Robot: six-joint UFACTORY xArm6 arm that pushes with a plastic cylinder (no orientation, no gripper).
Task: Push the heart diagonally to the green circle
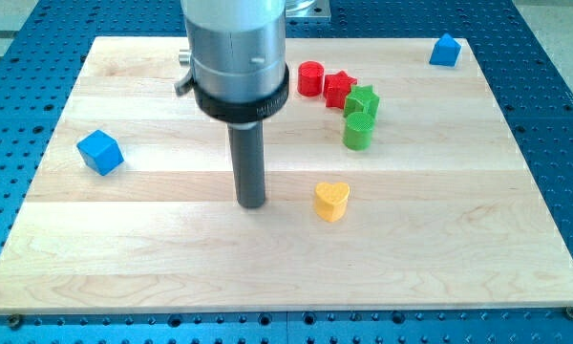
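The yellow heart (331, 201) lies on the wooden board (124, 268), a little right of the middle. The green circle (358, 131) stands above and slightly right of it, touching a green star (362, 101). My tip (252, 204) rests on the board to the left of the heart, with a clear gap between them, at about the same height in the view. The rod rises from the tip into the grey arm body at the view's top.
A red circle (310, 78) and a red star (339, 89) sit just left of the green star. A blue cube (100, 152) lies at the left. A blue block (445, 50) sits at the top right corner.
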